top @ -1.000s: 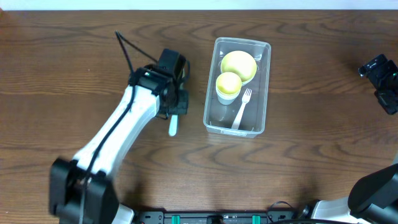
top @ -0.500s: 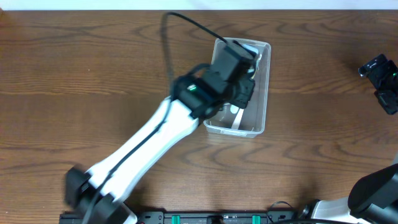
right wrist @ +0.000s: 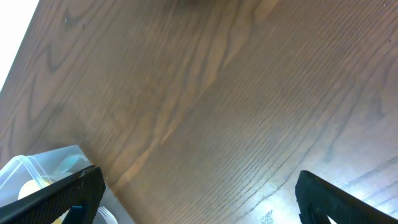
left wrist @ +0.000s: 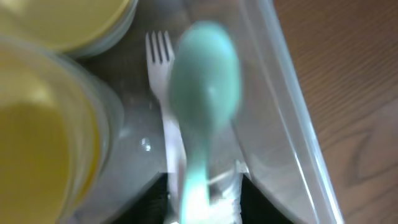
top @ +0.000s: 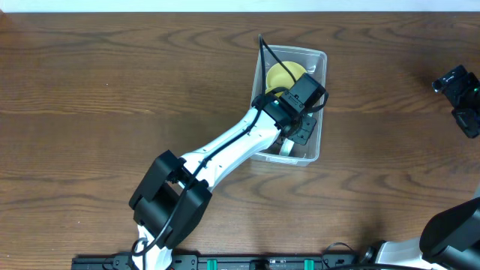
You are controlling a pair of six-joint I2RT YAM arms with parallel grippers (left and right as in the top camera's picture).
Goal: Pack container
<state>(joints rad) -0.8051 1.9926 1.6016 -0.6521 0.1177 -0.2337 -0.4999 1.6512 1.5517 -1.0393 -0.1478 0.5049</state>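
The clear plastic container (top: pixel 323 58) stands right of the table's middle. It holds a yellow bowl (top: pixel 280 73), a yellow cup (left wrist: pixel 37 143) and a white fork (left wrist: pixel 158 50). My left gripper (top: pixel 297 133) hangs inside the container, above its near half, and is opening around the handle of a pale teal spoon (left wrist: pixel 205 81). The spoon's bowl points along the fork, beside the container's side wall (left wrist: pixel 292 137). The picture is blurred. My right gripper (top: pixel 461 90) is open and empty far to the right, over bare wood (right wrist: pixel 199 199).
The left arm stretches from the table's near edge over the container and hides the cup and most of the fork from above. A corner of the container (right wrist: pixel 37 165) shows in the right wrist view. A pale strip runs along the table's far edge.
My left gripper has carried the teal spoon from the table left of the container to over the container, then down into its near half. The right arm has not moved.
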